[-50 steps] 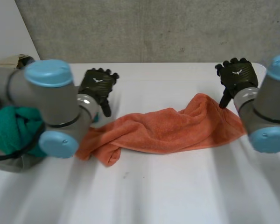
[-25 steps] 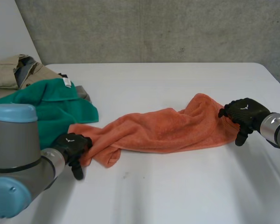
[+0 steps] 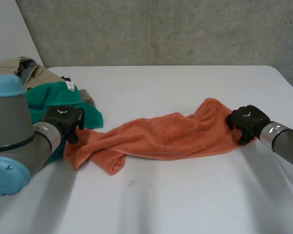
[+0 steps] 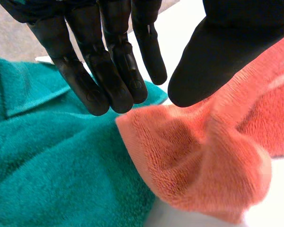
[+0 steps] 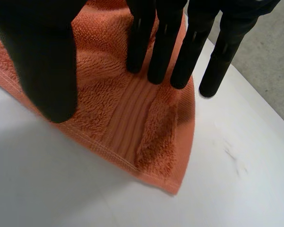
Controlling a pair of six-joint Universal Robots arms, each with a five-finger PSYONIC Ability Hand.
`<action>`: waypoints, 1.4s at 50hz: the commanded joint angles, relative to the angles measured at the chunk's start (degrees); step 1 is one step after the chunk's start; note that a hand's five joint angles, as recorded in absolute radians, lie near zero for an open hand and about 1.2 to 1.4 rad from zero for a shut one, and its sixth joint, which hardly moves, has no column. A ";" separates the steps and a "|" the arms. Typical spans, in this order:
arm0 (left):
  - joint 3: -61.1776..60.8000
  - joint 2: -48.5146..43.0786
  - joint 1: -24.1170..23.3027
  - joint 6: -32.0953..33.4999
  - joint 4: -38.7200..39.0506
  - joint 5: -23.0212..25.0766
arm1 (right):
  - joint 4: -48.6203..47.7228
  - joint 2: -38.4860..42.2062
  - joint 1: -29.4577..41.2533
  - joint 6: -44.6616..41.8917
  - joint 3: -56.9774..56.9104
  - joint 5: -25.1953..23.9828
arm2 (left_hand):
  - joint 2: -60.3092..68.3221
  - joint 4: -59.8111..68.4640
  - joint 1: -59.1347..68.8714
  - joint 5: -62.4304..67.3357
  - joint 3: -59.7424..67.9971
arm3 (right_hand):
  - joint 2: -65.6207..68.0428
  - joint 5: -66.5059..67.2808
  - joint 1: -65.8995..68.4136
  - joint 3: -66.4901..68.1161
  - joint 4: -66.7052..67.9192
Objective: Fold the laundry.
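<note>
In the head view the orange towel (image 3: 171, 136) lies rumpled on the table (image 3: 185, 195), no fold made, with the left hand (image 3: 63, 118) and right hand (image 3: 245, 122) at its ends. In the left wrist view the fingers (image 4: 109, 71) are closed toward the thumb over a corner. In the right wrist view straight fingers (image 5: 161, 52) rest on the other corner, grasping nothing.

Grey arms (image 3: 14, 134), light-blue caps (image 3: 7, 176); left hand (image 3: 62, 117) and right hand (image 3: 246, 119) black, perhaps white-marked.
</note>
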 commanded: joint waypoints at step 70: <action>14.96 -14.07 1.37 5.76 -3.12 -4.35 | 10.71 -9.71 -1.65 -2.61 8.82 -2.01 | 11.67 11.57 39.14 12.12 12.22 | -5.55 -5.39 -5.58 -5.54 -5.43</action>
